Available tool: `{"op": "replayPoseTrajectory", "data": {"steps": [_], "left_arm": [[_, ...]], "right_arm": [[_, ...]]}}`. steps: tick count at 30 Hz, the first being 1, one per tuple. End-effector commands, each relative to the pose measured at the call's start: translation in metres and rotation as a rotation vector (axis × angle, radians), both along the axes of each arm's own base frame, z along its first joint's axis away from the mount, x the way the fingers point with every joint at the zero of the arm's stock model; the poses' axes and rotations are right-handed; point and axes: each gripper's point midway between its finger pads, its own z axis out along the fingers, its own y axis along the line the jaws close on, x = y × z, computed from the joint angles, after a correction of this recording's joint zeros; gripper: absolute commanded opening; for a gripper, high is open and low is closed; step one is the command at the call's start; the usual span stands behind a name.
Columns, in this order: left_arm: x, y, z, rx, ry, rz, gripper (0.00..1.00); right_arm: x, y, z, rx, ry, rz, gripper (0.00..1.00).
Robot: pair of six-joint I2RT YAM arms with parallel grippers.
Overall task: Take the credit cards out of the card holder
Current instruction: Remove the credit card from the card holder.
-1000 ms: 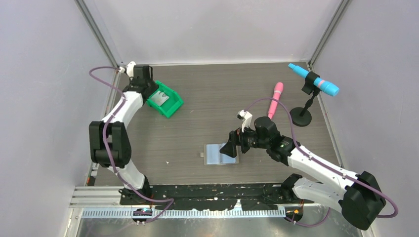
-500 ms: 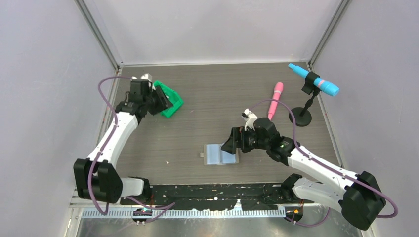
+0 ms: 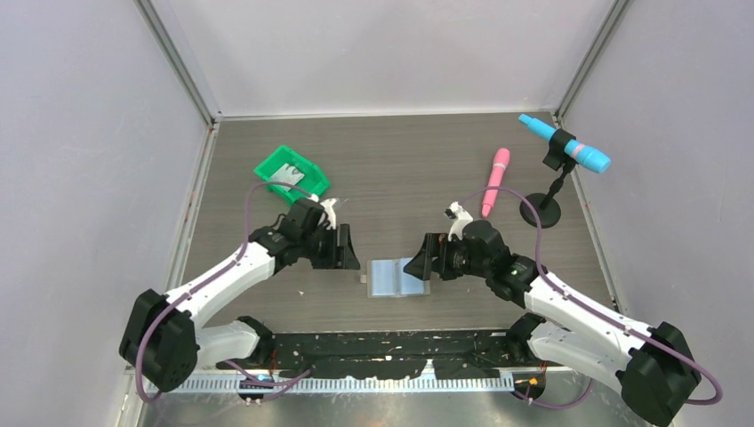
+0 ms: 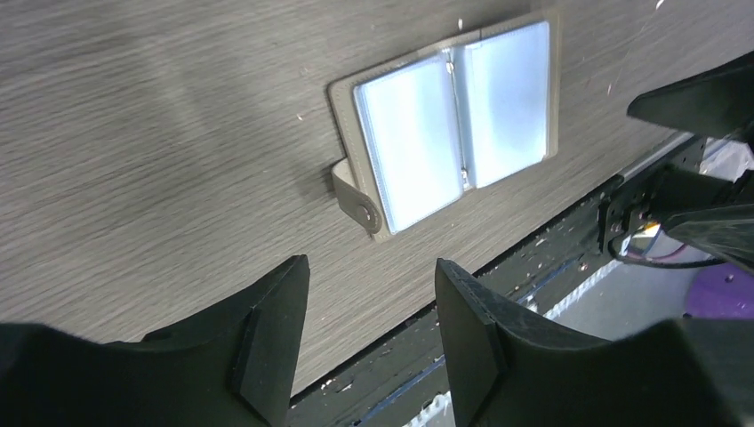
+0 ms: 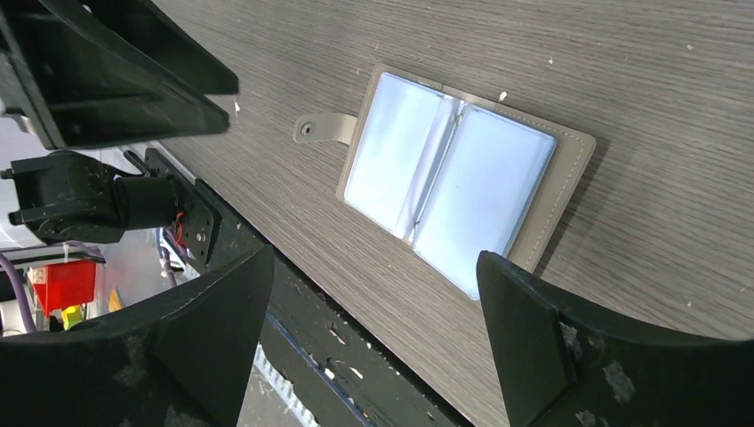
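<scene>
The light-blue card holder [image 3: 396, 277] lies open and flat on the table near the front edge, its grey tab [image 3: 365, 279] on the left. It also shows in the left wrist view [image 4: 453, 124] and the right wrist view [image 5: 462, 178]. Its two pockets show pale glossy faces, and I cannot tell separate cards in them. One pale grey credit card [image 3: 286, 175] lies in the green bin [image 3: 307, 185]. My left gripper [image 3: 345, 251] is open and empty just left of the holder. My right gripper [image 3: 416, 265] is open and empty at the holder's right edge.
A pink pen [image 3: 494, 178] lies at the back right. A blue microphone-like object [image 3: 569, 147] sits on a black stand [image 3: 541, 212] by the right wall. The black front rail [image 3: 382, 347] runs just below the holder.
My left arm has swung from the green bin at the back left down to just left of the holder. My right gripper has shifted slightly but stays at the holder's right side.
</scene>
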Motion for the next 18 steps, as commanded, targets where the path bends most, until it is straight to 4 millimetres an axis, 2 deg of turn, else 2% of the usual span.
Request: {"op": "replayPoseTrajectory", "data": {"steps": [1,10,18], "left_arm": [[-0.001,-0.023,-0.004,-0.044,-0.027,-0.062,0.57],[-0.009,-0.048,-0.037,-0.08,0.068,-0.126,0.56],[-0.006,-0.045,-0.062,-0.017,0.1,-0.112,0.46]], "right_arm": [[0.006,-0.003,0.01,0.015,-0.031,-0.042,0.92],[0.005,-0.01,0.005,-0.006,-0.022,-0.07,0.91],[0.005,-0.007,0.008,0.004,-0.019,-0.066,0.9]]}}
